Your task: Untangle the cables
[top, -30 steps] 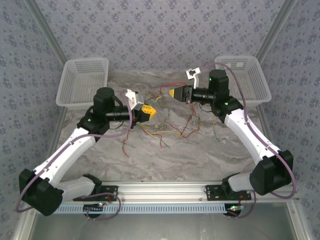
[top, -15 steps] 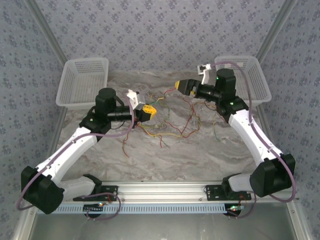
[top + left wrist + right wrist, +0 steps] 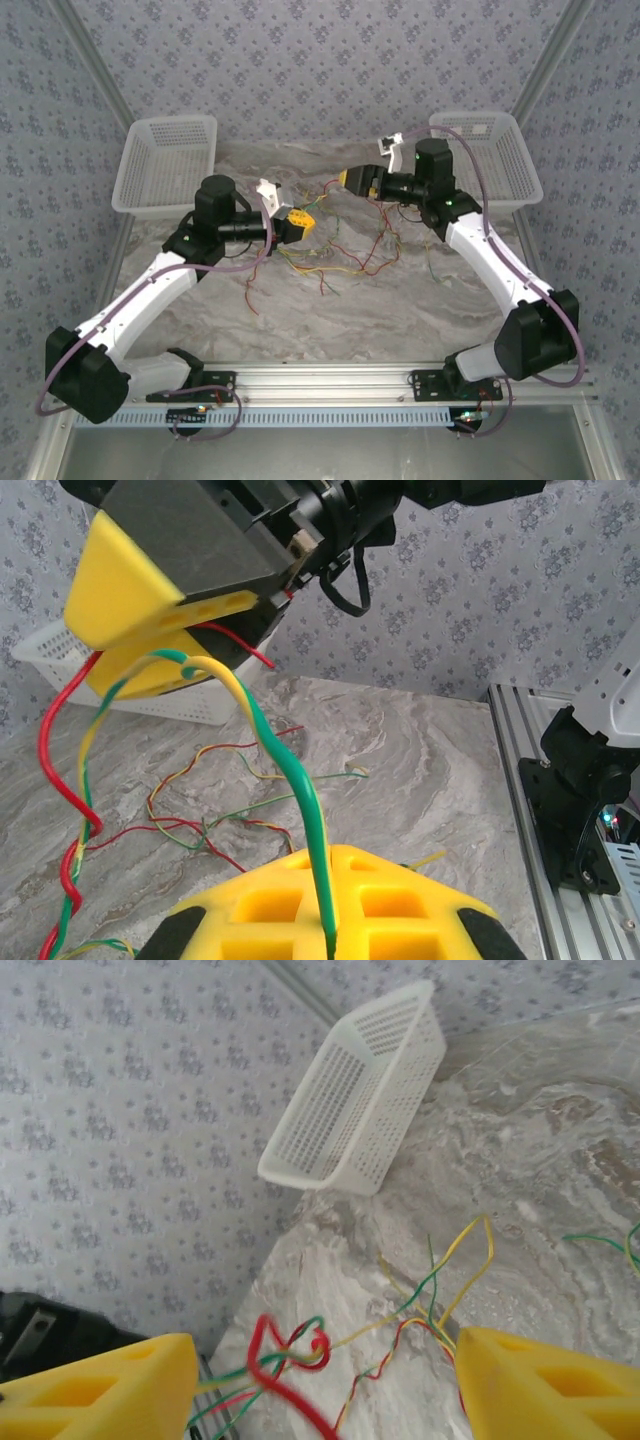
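The cables, thin red, yellow, green and orange wires, lie tangled on the marble table between the arms. My left gripper is shut on a green cable, which rises from its yellow fingers towards the right gripper. My right gripper hovers just behind and right of the left one. Its yellow fingers stand open, and a knotted loop of red, green and yellow cable hangs loose between them, not pinched.
A white basket stands at the back left corner and another at the back right. The left basket also appears in the right wrist view. An aluminium rail runs along the near edge.
My right gripper has opened and no longer pinches the cable. It drew back to the right, then came forward left again. The left gripper has stayed shut, almost in place.
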